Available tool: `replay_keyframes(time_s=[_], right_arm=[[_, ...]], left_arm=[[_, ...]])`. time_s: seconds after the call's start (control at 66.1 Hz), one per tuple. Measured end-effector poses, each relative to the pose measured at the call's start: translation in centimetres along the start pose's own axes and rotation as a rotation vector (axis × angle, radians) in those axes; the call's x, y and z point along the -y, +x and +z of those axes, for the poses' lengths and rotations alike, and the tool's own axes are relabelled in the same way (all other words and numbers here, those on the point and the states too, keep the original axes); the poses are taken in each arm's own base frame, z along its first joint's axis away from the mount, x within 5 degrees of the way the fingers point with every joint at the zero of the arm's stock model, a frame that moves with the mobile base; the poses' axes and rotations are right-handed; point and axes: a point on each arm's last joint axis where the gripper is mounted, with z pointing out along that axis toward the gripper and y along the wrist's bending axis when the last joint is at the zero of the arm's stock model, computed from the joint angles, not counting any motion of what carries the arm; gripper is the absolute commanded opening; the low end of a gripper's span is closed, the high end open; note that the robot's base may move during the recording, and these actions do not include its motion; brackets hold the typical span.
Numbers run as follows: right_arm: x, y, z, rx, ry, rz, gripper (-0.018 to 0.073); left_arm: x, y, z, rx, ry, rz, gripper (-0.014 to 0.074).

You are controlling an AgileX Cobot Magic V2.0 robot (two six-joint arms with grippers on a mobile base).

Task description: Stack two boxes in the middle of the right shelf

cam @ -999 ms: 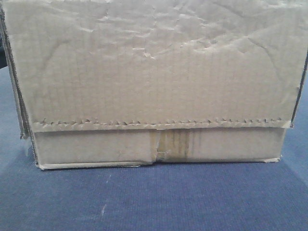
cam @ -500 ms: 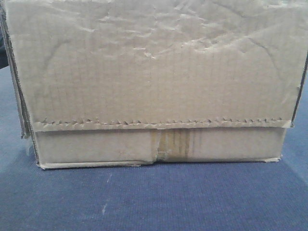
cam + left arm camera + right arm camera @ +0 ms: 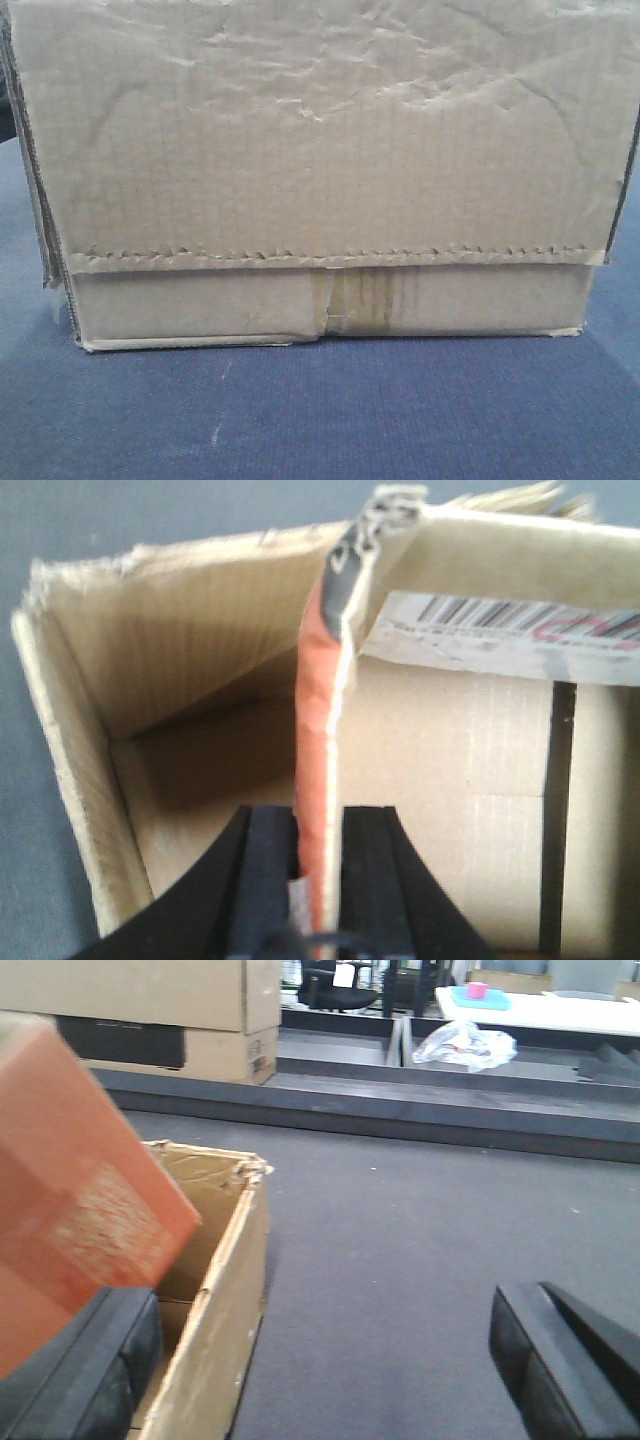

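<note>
In the front view a taped carton [image 3: 320,150] fills almost the whole frame, standing on a blue woven surface [image 3: 320,410]; wide wrinkled tape ends in a serrated edge [image 3: 320,255] above a stained centre seam [image 3: 345,300]. The left wrist view looks down into an open carton [image 3: 200,650] on the grey floor [image 3: 100,520]. The left hand [image 3: 318,830] is clamped on an upright orange-faced flap [image 3: 320,710], one black finger [image 3: 268,880] on each side, with a barcode label [image 3: 500,630] on the right inner flap. In the right wrist view the right hand [image 3: 320,1360] is spread wide and holds nothing. An open carton [image 3: 215,1300] sits at near left, and a blurred orange surface [image 3: 80,1190] lies over its left finger. Stacked cartons [image 3: 150,1000] stand far left
</note>
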Motion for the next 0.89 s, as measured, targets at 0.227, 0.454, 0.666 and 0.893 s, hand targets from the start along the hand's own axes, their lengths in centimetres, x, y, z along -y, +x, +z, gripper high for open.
replay_keyframes(time_s=[0.227,0.454,0.666,0.893], right_arm=[[-0.1,0.0,0.0,0.000,-0.007,-0.001,0.0570],[-0.1,-0.2,0.0,0.018,-0.005,-0.001,0.0570],[-0.1,-0.2,0.0,0.025,-0.005,-0.001,0.0570],[-0.1,-0.6,-0.3,0.012,-0.008,-0.002,0.0570]], left_arm=[[-0.1,0.0,0.5,-0.001,0.001,-0.006,-0.0078],[0.2,-0.3,0.5,0.024,0.027,-0.021,0.0363],[0.4,-0.4,0.4,0.039,0.048,-0.033,0.0610],[1.0,-1.3,-4.0,0.123,0.049,-0.008,0.0599]])
